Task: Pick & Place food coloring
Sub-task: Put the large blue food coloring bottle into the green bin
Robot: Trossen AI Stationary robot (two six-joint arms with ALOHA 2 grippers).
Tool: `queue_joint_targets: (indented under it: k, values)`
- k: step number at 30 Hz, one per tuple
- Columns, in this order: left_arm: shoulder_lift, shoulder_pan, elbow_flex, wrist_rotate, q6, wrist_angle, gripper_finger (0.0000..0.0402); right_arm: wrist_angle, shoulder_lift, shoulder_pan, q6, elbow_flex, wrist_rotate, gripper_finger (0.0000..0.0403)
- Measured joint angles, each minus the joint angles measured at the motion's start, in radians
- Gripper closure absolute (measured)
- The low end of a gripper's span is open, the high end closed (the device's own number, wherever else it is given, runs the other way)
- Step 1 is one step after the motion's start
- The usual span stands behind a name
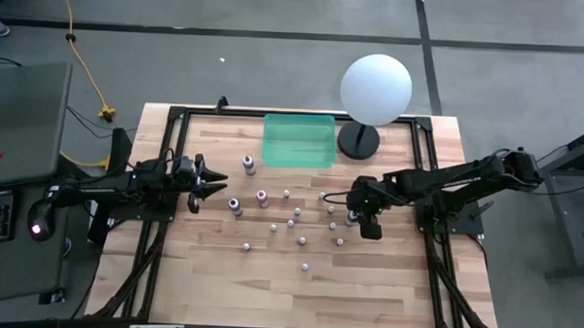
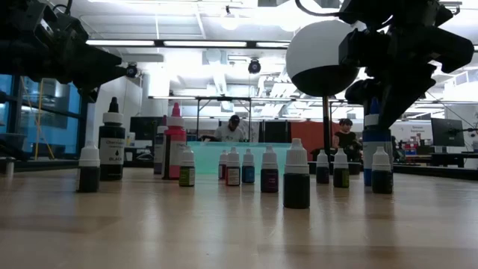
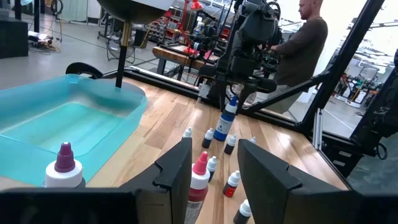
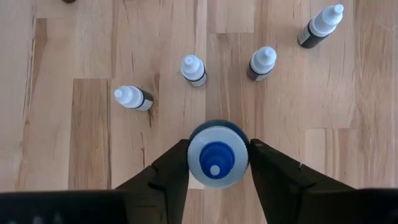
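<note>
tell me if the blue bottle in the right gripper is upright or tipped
Upright. In the right wrist view the blue bottle shows its cap straight-on between the right gripper fingers; the low view shows it standing vertical.

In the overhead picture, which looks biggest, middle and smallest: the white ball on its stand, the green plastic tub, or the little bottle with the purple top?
Largest to smallest in the high view:
1. Green translucent plastic tub
2. White ball on the black stand, close to the tub in spread and nearer the camera, so that ranking is unsure
3. Purple-capped bottle, far smaller
</note>
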Motion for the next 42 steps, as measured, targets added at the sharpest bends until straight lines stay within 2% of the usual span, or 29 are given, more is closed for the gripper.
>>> queue_joint_targets:
  k: [13, 25, 35, 42]
  values:
    - [0.000, 0.000, 0.000, 0.000, 0.000, 0.000, 0.0273, 0.022, -0.001, 0.000, 0.041, 0.004, 0.020, 0.0269]
    - [0.000, 0.000, 0.000, 0.000, 0.000, 0.000, 0.0273, 0.015, -0.001, 0.000, 0.078, 0.067, 0.049, 0.0289]
    - [0.000, 0.000, 0.000, 0.000, 0.000, 0.000, 0.0273, -0.042, -0.001, -0.001, 0.234, 0.158, 0.250, 0.0286]
    - [0.000, 0.000, 0.000, 0.000, 0.000, 0.000, 0.0273, -0.038, -0.001, -0.001, 0.306, 0.233, 0.338, 0.0284]
